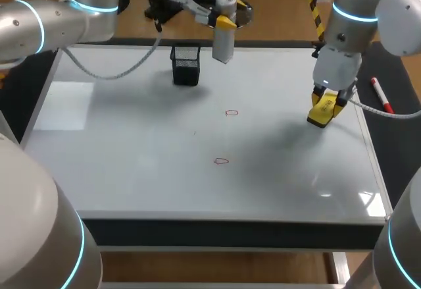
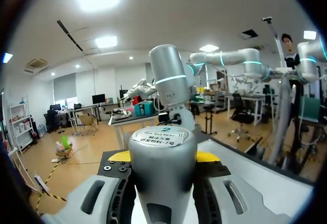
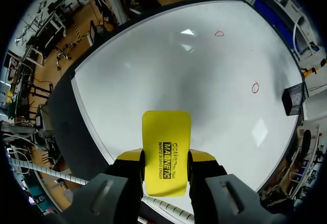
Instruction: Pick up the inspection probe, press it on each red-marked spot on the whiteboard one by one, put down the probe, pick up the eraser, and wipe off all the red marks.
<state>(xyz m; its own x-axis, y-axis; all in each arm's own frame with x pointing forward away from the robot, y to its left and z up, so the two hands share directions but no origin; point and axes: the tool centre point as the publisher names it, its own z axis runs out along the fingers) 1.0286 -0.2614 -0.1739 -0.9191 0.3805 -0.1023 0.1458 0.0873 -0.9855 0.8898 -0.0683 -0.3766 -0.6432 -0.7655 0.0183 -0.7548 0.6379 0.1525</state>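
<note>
The left claw (image 1: 223,24) is clamping the probe (image 1: 223,44), a grey cylinder, from two sides. In the left wrist view its yellow fingertips (image 2: 120,156) are pressing against either side of the probe (image 2: 163,173), which is sticking out ahead of the claw (image 2: 163,157). The probe is hanging at the far edge of the whiteboard (image 1: 131,157), just right of a black mesh cup (image 1: 186,64) that is standing on the board.

The right claw (image 1: 327,105) is gripping the yellow eraser (image 1: 322,114), with one finger on each long side. In the right wrist view the eraser (image 3: 166,152) is lying between the fingertips (image 3: 131,155) and reaching out past them, while the claw (image 3: 166,156) is looking down on the board (image 3: 153,81). The eraser is sitting low over the right side of the whiteboard, near its right edge; I cannot tell whether it is touching the surface.

Two red marks are showing on the board: one (image 1: 231,112) around the middle and one (image 1: 222,161) nearer to me. Both are lying well to the left of the eraser. From the right wrist they appear as small red loops (image 3: 255,87) (image 3: 219,33) far ahead of the eraser, with the mesh cup (image 3: 292,100) beyond them.

A red marker pen (image 1: 381,96) is lying on the dark mat right of the board.
</note>
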